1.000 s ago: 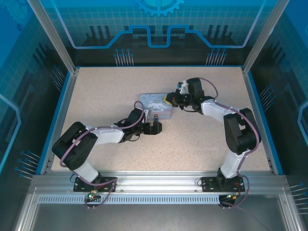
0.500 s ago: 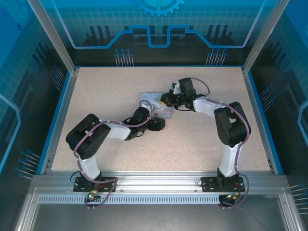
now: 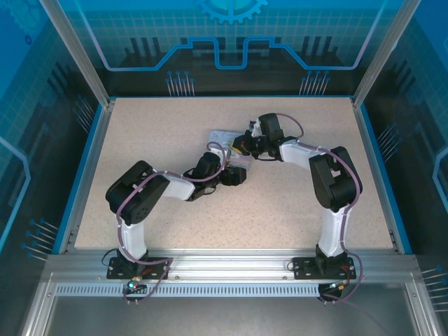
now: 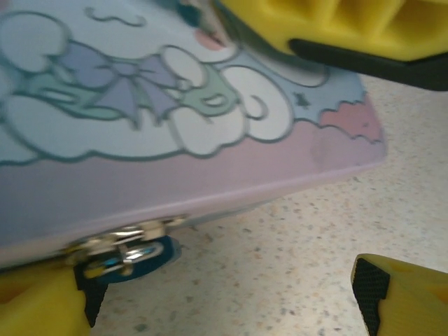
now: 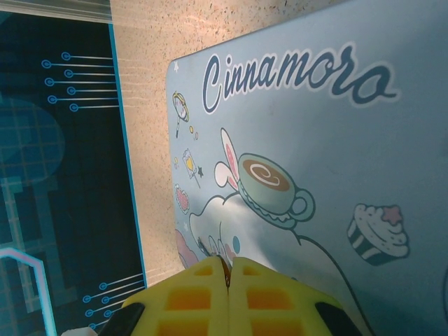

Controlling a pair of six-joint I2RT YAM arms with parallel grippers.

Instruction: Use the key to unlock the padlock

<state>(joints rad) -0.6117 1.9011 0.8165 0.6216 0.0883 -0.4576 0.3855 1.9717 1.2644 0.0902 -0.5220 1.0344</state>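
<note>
On the speckled bench [image 3: 294, 210], the padlock [image 4: 122, 250] hangs at the edge of the tin [image 4: 210, 168], beside the spread left end effector [image 4: 224, 290]. It looks hard and probably slick, so grip its flanks. The right end effector [image 5: 227, 280] seemingly pinches the key [image 5: 223, 266].

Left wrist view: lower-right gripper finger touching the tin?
Apart. The left wrist view shows bare speckled table between that finger of the left gripper and the tin.
</note>
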